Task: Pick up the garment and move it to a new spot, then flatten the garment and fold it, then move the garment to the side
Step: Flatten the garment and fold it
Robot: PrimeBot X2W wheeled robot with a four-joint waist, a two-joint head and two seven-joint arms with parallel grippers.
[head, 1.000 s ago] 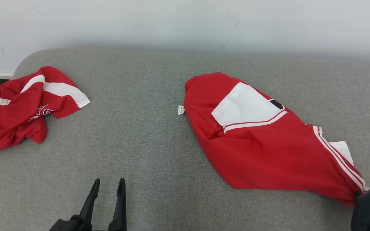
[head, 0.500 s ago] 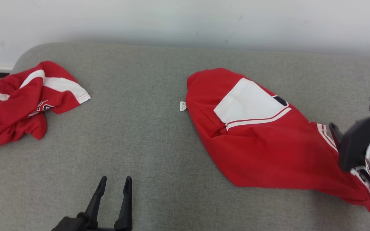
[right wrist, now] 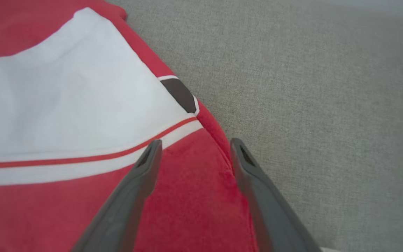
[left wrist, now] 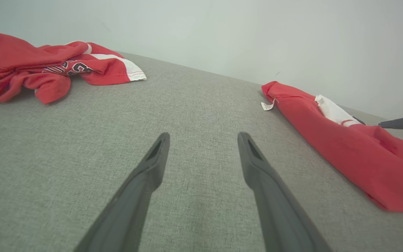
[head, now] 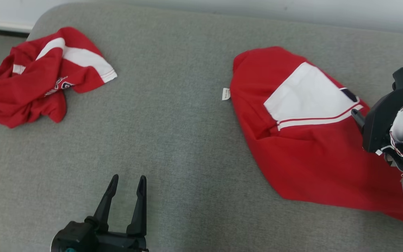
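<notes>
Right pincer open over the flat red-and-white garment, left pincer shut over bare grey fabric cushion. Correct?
No: left wrist view shows the left pincer open, fingers apart, over the grey fabric cushion. Right pincer is open over the flat red-and-white garment.

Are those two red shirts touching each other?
Apart. The head view shows a wide strip of bare grey surface between the crumpled red shirt at left and the spread red shirt at right.
</notes>
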